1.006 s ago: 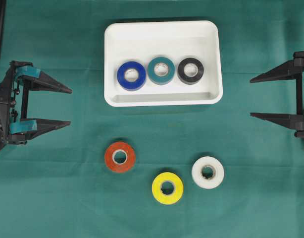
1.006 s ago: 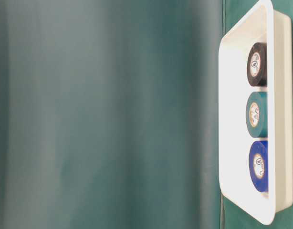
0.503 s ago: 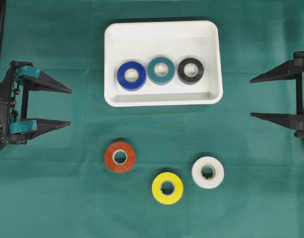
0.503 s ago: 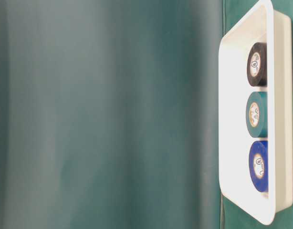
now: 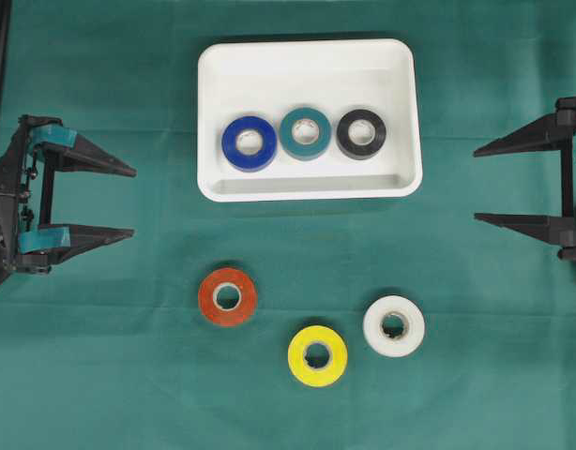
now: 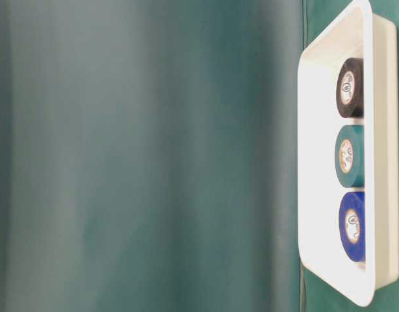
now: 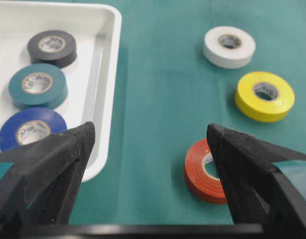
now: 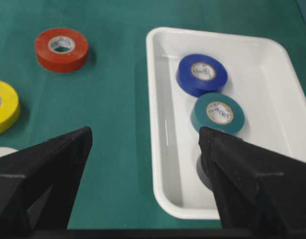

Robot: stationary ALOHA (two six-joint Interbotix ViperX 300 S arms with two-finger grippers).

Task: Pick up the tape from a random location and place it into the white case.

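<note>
I have three rolls already in the white case (image 5: pixel 213 70): blue roll (image 5: pixel 250 142), teal roll (image 5: pixel 305 133), black roll (image 5: pixel 361 133), lined up in a row near its front wall. Three remain on the green worktop (image 5: pixel 110 375) in front of the case: red tape (image 5: pixel 227 296), yellow tape (image 5: pixel 317 355), white tape (image 5: pixel 393 325), each lying flat, apart from the others. Step in hand, as I judge it: pick the next roll. Recommended: take red w/ left claw (image 5: pixel 127 202) as it lies nearest that side; come down vertically, one finger in the core & one outside the rim, or span the full dia.; lift clear of the case rim before traversing; release over bare floor behind the row so rolls don't stack. Pose: both arms parked at the worktop's L & R edges, fingers level, pointing inward. Left claw wide open, empty. Right claw (image 5: pixel 485 183) open too, holding nothing.
</note>
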